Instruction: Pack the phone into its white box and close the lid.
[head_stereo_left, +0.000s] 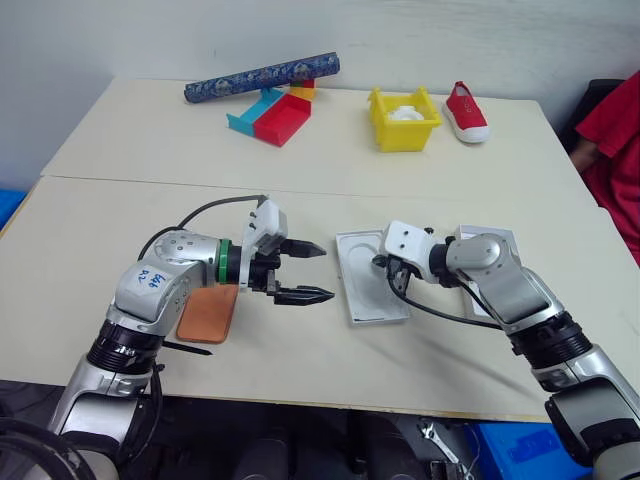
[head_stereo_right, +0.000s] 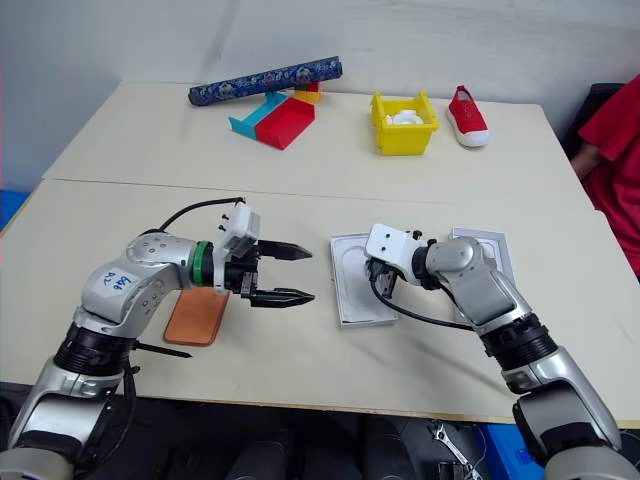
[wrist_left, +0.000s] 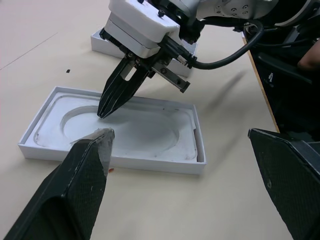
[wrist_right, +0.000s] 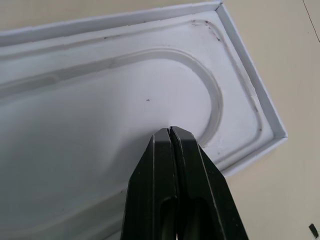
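Right now my right tool (wrist_left: 105, 111) has its fingers pressed together, tip down inside the oval hollow of a white tray with an insert (head_stereo_left: 368, 278), near one rounded end of that hollow; whether it touches the floor I can't tell. That tray sits mid-table (head_stereo_left: 300, 370), rim raised all round. Just beyond my right arm lies a second white tray (head_stereo_left: 492, 240), mostly covered, so I can't tell which is the white box and which the lid. My left tool (head_stereo_left: 305, 271) is spread wide, holding nothing, hovering level just beside the insert tray, fingers pointing at its long edge with a strip of bare table between. The phone (head_stereo_left: 208, 312) lies flat near the table's front edge, partly under my left arm. Back of table: yellow bin (head_stereo_left: 403, 120), red shoe (head_stereo_left: 465, 111), blue tube (head_stereo_left: 262, 77), red and teal trays (head_stereo_left: 272, 114). Person's red sleeve (head_stereo_left: 612, 140) at the right edge.
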